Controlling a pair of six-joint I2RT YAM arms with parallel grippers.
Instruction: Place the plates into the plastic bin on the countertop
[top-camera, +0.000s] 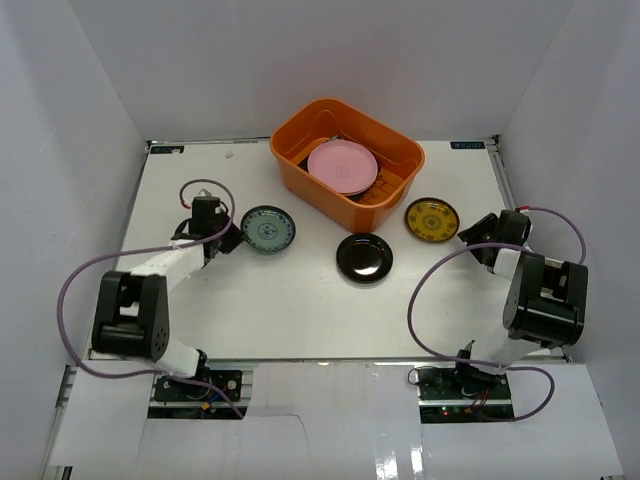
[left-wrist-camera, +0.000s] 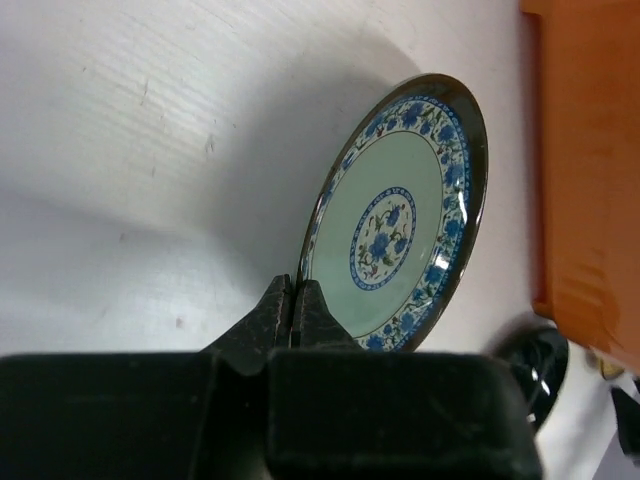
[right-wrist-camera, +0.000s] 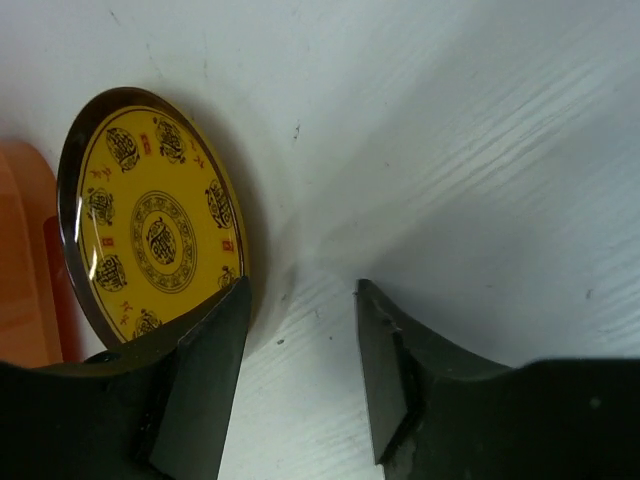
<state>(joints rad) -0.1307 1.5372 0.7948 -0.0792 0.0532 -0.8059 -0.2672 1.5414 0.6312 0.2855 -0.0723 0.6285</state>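
Left gripper (left-wrist-camera: 291, 298) sits closed tight at the rim of the teal-patterned plate (left-wrist-camera: 400, 230); right gripper (right-wrist-camera: 300, 290) stands half-wide beside the yellow-patterned plate (right-wrist-camera: 150, 230). The teal plate is held just above the countertop (top-camera: 300, 310) and the yellow one lies on it, both outside the orange bin (top-camera: 300, 150).

Under the pink plate (top-camera: 342, 165), we see only dark slivers of other dishes (top-camera: 350, 196) in the plastic bin (top-camera: 290, 160). In the left wrist view, the black plate (left-wrist-camera: 540, 365) is blurred and half hidden behind the left gripper (left-wrist-camera: 292, 290).
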